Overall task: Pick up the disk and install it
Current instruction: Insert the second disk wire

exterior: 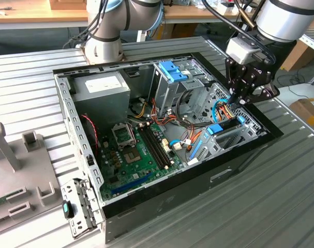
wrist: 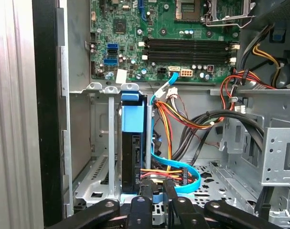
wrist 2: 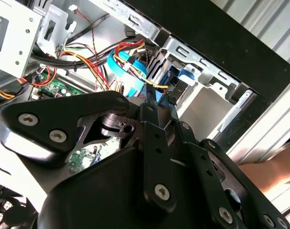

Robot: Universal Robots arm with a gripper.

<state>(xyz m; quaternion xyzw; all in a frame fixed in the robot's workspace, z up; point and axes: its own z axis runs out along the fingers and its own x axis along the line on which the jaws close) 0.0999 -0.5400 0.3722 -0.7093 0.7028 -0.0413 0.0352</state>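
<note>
Open black-and-silver computer case (exterior: 239, 160) lying on its side on ribbed metal table (exterior: 281, 206). Flat dark grey hard drive with bright blue side rails (the disk) (wrist: 132, 152) standing on edge in the case's front drive bay, between silver bay rails, evidently slotted for seating. Black claw gripper (wrist: 154, 191) poised just at the disk's near blue end; part open. Blue ribbon cable (wrist: 183, 179) curving beside the bay.

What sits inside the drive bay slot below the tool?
The disk stands on edge in the bay, blue tab showing. The tool covers its near end; its seating cannot be judged.
</note>
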